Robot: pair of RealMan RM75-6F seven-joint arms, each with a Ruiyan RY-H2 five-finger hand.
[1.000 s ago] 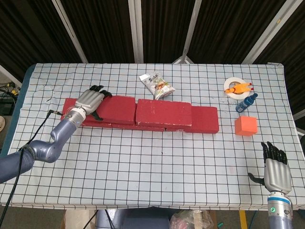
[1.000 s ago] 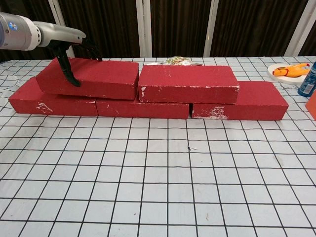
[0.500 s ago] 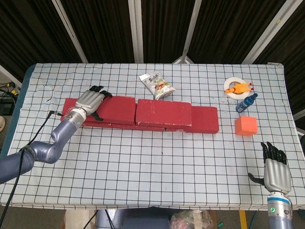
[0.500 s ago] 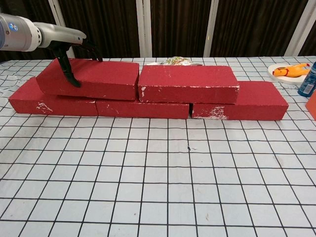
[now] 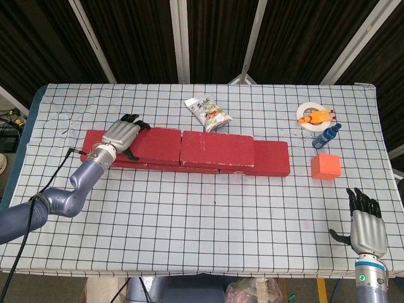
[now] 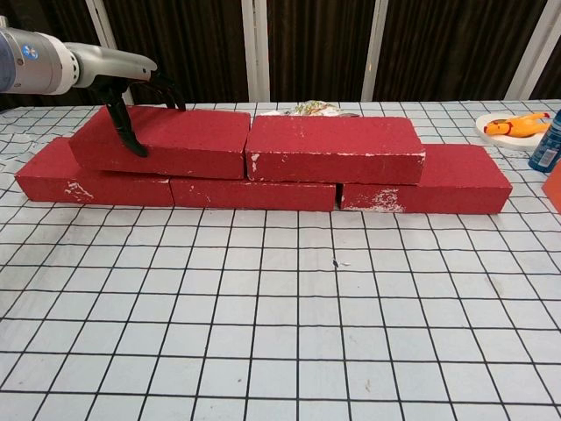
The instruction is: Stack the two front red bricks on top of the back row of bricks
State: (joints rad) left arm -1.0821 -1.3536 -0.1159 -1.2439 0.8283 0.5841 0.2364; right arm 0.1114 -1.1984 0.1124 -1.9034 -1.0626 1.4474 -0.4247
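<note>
Three red bricks form the bottom row (image 5: 271, 158) (image 6: 460, 180) across the checked table. Two more red bricks lie on top of it. The upper left brick (image 5: 158, 142) (image 6: 188, 140) sits slightly tilted, its right end against the upper right brick (image 5: 218, 149) (image 6: 333, 147). My left hand (image 5: 120, 136) (image 6: 131, 96) grips the upper left brick at its left end, with the thumb down the front face and the fingers over the back edge. My right hand (image 5: 367, 227) stands near the table's front right corner with its fingers spread and nothing in it; only the head view shows it.
A snack bag (image 5: 207, 113) lies behind the bricks. At the back right are a white plate with an orange toy (image 5: 314, 117), a blue bottle (image 5: 327, 136) and an orange cube (image 5: 326, 166).
My left hand has slid the upper left brick a little to the right, against the upper right brick. The right hand has not moved.
</note>
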